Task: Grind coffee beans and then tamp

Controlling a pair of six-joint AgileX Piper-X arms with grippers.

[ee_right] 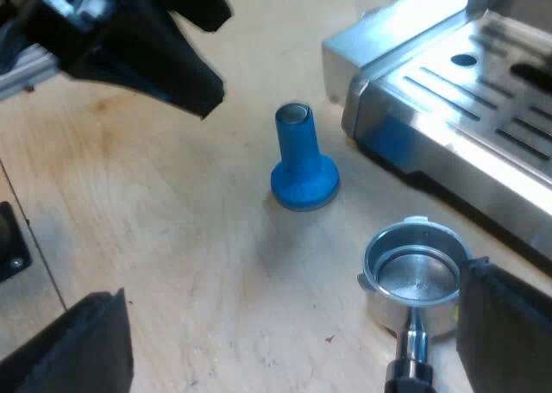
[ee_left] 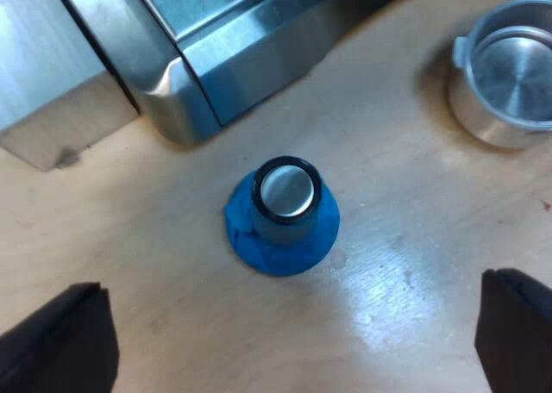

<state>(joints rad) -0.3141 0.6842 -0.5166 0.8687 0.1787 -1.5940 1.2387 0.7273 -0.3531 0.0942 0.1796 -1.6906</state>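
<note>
Blue tamper (ee_left: 283, 214) upright on the wooden worktop (ee_left: 388, 264); both pincers apart, holder (ee_right: 412, 277) basket bare metal.

The left pincer (ee_left: 291, 285) hangs over the tamper, fingers wide and clamped on nothing; coming down off the stem's centre would likely tip it or shove it toward the espresso machine (ee_right: 466, 91) nearby. The right pincer (ee_right: 293, 285) is likewise spread, with one finger near the holder's rim, so closing askew could skid the loose holder along the worktop. With no grounds visible, taking the tamper first risks tamping an empty basket.
</note>
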